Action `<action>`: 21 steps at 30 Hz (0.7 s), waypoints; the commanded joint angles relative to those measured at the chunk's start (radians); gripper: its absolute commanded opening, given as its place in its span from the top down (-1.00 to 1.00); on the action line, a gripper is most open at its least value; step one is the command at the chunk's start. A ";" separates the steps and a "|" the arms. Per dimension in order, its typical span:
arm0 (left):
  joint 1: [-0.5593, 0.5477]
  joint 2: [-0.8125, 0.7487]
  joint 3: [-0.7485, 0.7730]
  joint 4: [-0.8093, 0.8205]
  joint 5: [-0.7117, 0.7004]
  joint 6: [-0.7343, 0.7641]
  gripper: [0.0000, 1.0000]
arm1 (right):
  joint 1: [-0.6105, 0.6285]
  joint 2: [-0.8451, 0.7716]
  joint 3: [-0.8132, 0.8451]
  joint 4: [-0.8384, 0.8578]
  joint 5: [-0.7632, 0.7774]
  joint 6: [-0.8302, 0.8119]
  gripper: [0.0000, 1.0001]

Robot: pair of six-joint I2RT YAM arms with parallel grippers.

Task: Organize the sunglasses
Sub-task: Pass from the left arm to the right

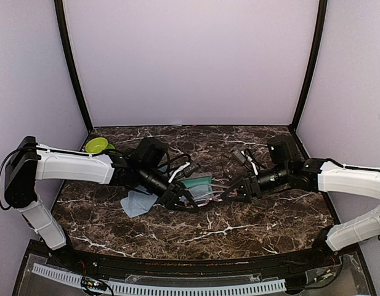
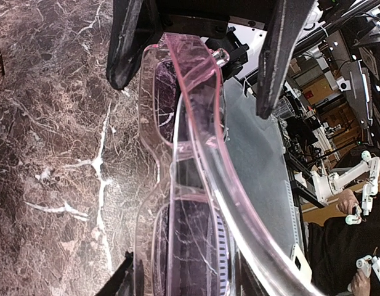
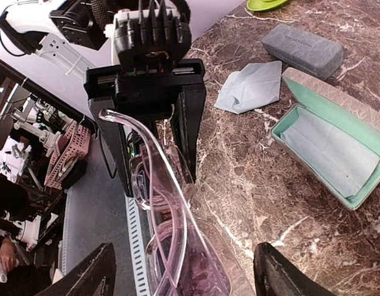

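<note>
While the left gripper (image 3: 156, 176) clamps one end of the pink sunglasses (image 2: 190, 185), their other end lies between the wide-spread fingers of the right gripper (image 3: 183, 256).

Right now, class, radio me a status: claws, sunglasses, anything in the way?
Left claw clamped on pink sunglasses. Right claw open around them. Open case nearby; no obstruction seen.

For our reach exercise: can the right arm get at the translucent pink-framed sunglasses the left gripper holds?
Probably yes: the right gripper has open fingers flanking the pink-framed sunglasses, nothing between; the left gripper clamps only their far end.
</note>
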 commanded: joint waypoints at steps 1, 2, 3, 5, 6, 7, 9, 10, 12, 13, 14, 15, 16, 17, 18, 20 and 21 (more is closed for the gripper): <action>0.006 -0.009 0.025 0.029 0.040 -0.009 0.88 | 0.012 0.009 -0.007 0.026 -0.002 -0.017 -0.48; 0.006 -0.010 0.025 0.030 0.040 -0.011 0.88 | 0.011 0.009 -0.007 0.025 -0.001 -0.018 -0.45; 0.006 -0.010 0.026 0.030 0.040 -0.011 0.88 | 0.012 0.009 -0.006 0.024 0.000 -0.020 -0.42; 0.006 -0.012 0.025 0.030 0.043 -0.013 0.88 | 0.013 0.009 -0.007 0.018 0.002 -0.025 -0.35; 0.006 -0.013 0.025 0.030 0.045 -0.013 0.88 | 0.013 0.010 -0.005 0.017 0.007 -0.027 -0.33; 0.006 -0.013 0.025 0.031 0.044 -0.012 0.88 | 0.013 0.011 -0.005 0.014 0.007 -0.028 -0.31; 0.006 -0.011 0.025 0.030 0.046 -0.015 0.88 | 0.013 0.012 -0.006 0.015 0.004 -0.029 -0.28; 0.006 -0.011 0.025 0.030 0.046 -0.015 0.88 | 0.014 0.013 -0.006 0.012 0.004 -0.032 -0.28; 0.006 -0.010 0.027 0.031 0.049 -0.015 0.89 | 0.013 0.010 -0.007 0.012 0.003 -0.035 -0.32; 0.006 -0.009 0.028 0.031 0.050 -0.015 0.88 | 0.014 0.010 -0.007 0.010 0.006 -0.036 -0.32; 0.006 -0.010 0.027 0.030 0.050 -0.017 0.89 | 0.013 0.012 -0.007 0.005 0.007 -0.041 -0.33; 0.006 -0.010 0.027 0.031 0.051 -0.018 0.89 | 0.014 0.014 -0.007 0.003 0.007 -0.044 -0.33; 0.006 -0.009 0.026 0.031 0.052 -0.017 0.89 | 0.014 0.015 -0.007 0.003 0.007 -0.045 -0.33; 0.006 -0.010 0.027 0.032 0.054 -0.017 0.89 | 0.015 0.016 -0.009 0.004 0.007 -0.045 -0.33; 0.006 -0.011 0.027 0.031 0.054 -0.019 0.89 | 0.015 0.015 -0.008 0.004 0.005 -0.045 -0.33; 0.006 -0.011 0.027 0.034 0.058 -0.021 0.89 | 0.015 0.012 -0.010 0.008 0.002 -0.045 -0.34; 0.006 -0.010 0.025 0.036 0.059 -0.021 0.89 | 0.015 0.012 -0.013 0.010 -0.001 -0.046 -0.34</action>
